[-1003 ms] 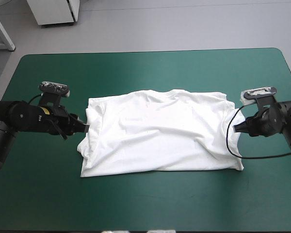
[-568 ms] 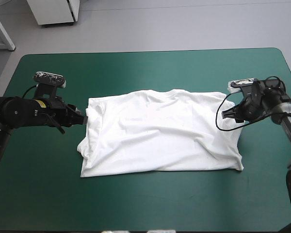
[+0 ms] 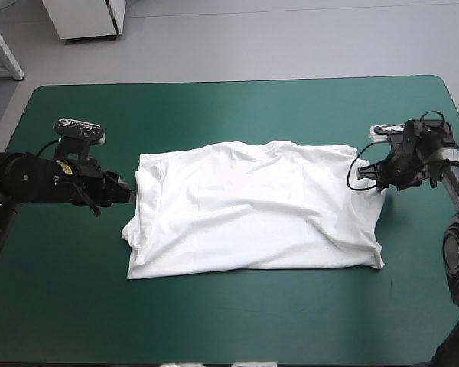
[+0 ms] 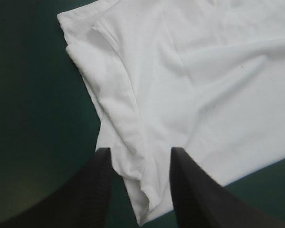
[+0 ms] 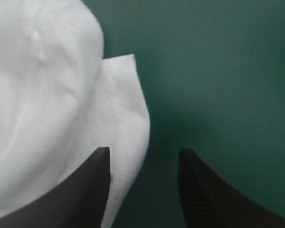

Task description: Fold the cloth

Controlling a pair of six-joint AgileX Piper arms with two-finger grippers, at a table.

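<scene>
We see the white T-shirt point(image 3: 252, 210) spread flat at the middle of the tabletop point(image 3: 214, 107). Since just before, the right jaws have moved down to the shirt's far right corner and stand apart beside its hem. The left jaws, also apart, are well above the bunched left edge. We judge both are lining up to grasp. Bare teal-green cover surrounds the shirt.

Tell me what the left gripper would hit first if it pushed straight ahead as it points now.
The T-shirt: its folded side edge lies well below the left gripper's open jaws.
</scene>
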